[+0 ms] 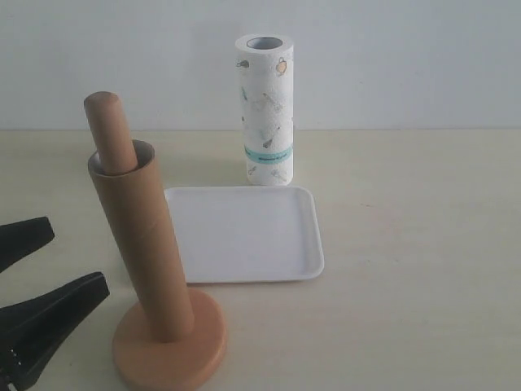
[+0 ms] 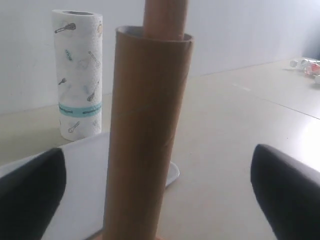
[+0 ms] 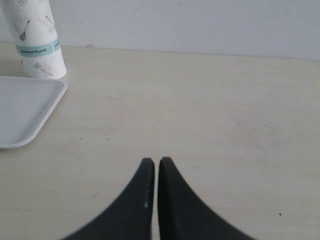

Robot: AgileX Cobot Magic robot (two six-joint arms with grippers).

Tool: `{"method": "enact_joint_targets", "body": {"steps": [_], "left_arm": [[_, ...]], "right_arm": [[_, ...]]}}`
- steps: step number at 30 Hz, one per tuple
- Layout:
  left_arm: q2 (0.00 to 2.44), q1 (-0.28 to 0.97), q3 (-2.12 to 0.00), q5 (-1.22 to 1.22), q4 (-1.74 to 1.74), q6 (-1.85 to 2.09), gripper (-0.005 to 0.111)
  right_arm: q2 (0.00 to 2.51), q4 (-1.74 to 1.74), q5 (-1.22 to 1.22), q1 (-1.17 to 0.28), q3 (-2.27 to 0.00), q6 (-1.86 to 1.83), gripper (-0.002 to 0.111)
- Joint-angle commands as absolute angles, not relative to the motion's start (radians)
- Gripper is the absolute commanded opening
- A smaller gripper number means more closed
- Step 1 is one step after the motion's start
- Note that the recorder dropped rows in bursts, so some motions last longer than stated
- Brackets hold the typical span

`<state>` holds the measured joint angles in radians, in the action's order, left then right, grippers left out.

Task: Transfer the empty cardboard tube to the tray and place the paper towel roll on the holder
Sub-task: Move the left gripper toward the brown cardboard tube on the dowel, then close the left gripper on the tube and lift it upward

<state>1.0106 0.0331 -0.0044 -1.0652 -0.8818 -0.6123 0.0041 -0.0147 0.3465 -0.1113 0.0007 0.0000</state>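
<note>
While the empty cardboard tube sits sleeved over the pole of the holder, it stands upright just ahead of the left claw, centred on the gap between the claw's two black fingers. Those fingers are spread wide. Their tips stop short of the brown cardboard and touch nothing. The pole's rounded top sticks out of the tube's open upper end, and the tube's lower end rests on the round wooden base, which lies on the table just in front of the left claw.

Past the tube, on the side away from the left claw, lies the tray, flat on the table with nothing in it and close beside the holder's base. Farther off again stands the paper towel roll, upright on its end just beyond the tray's far edge, teal band low down.

The right claw does not show in the exterior view. Its own camera shows its fingers pressed together with only a hairline between them, pinching nothing, over bare table. The tray's corner and the roll lie ahead of it, well apart and off toward the left arm's side.
</note>
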Motion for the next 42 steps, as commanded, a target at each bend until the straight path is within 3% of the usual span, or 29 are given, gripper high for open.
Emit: {"method": "enact_joint_targets", "body": {"steps": [1, 14, 24, 35, 39, 42], "left_arm": [[1.013, 0.032, 0.000, -1.071, -0.875, -0.640, 0.094], [1.278, 0.033, -0.176, -1.156, -0.991, -0.632, 0.094], [1.473, 0.197, -0.277, -1.142, -0.931, -0.464, 0.094], [1.577, 0.199, -0.329, -1.118, -0.886, -0.405, 0.094], [1.582, 0.199, -0.329, -1.118, -0.888, -0.405, 0.086], [1.582, 0.199, -0.329, -1.122, -0.888, -0.405, 0.070]], "right_arm": [[0.000, -0.013, 0.341, -0.108, 0.000, 0.000, 0.003], [0.000, -0.013, 0.341, -0.108, 0.000, 0.000, 0.003], [0.000, -0.013, 0.341, -0.108, 0.000, 0.000, 0.003], [0.000, -0.013, 0.339, -0.108, 0.000, 0.000, 0.003], [0.000, -0.013, 0.339, -0.108, 0.000, 0.000, 0.003], [0.000, -0.013, 0.339, -0.108, 0.000, 0.000, 0.003]]}}
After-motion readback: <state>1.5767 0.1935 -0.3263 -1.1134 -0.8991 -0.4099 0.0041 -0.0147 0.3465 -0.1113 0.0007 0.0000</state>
